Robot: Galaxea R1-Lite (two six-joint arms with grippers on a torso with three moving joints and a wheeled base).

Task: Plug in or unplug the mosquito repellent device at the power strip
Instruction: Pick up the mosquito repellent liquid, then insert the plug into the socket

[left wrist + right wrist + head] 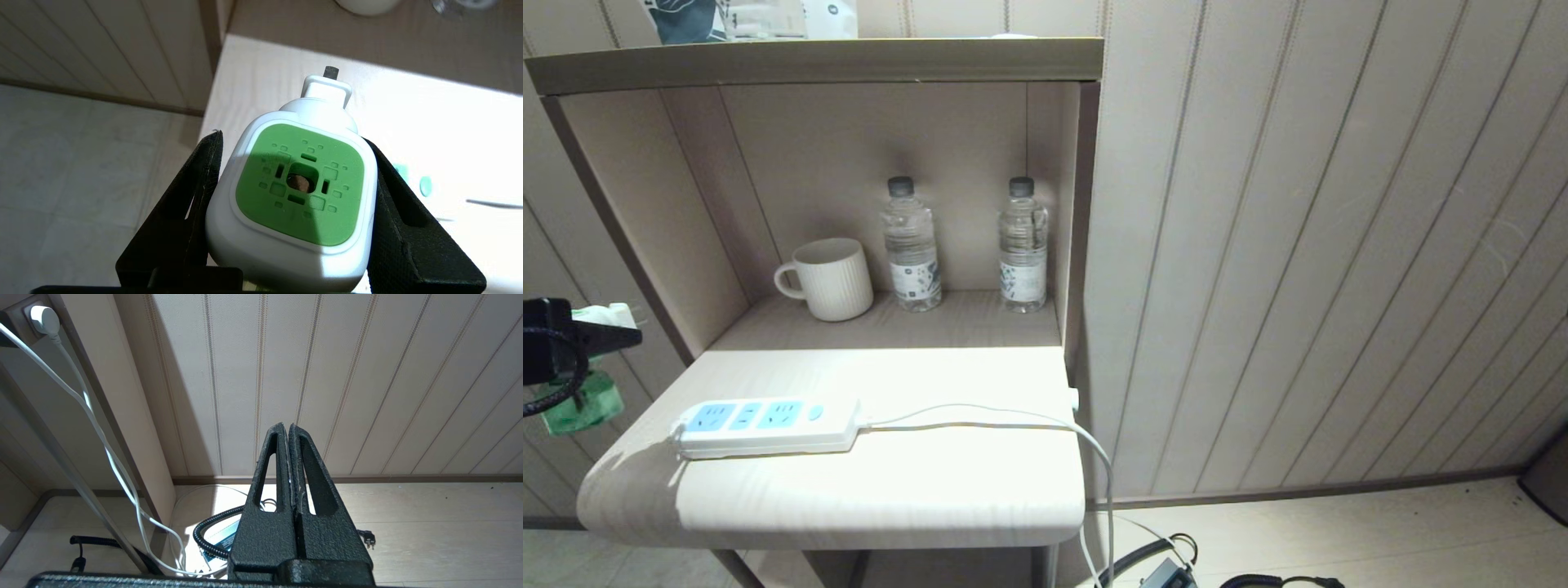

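Note:
The mosquito repellent device (298, 192) has a white head with a green vented face, and its plug prong points toward the tabletop. My left gripper (292, 136) is shut on the head, one black finger on each side. In the head view the left gripper (611, 335) is at the far left, off the table's left end. It holds the device (603, 314) there with the green bottle hanging below. The power strip (768, 425) lies flat near the table's front left, its three light-blue sockets bare. My right gripper (288, 426) is shut, empty, well above the floor.
A white mug (829, 278) and two water bottles (911, 245) (1023, 245) stand at the back of the shelf niche. The strip's white cord (980, 412) runs off the table's right edge to a wall plug (41, 318). Cables (212, 535) lie on the floor.

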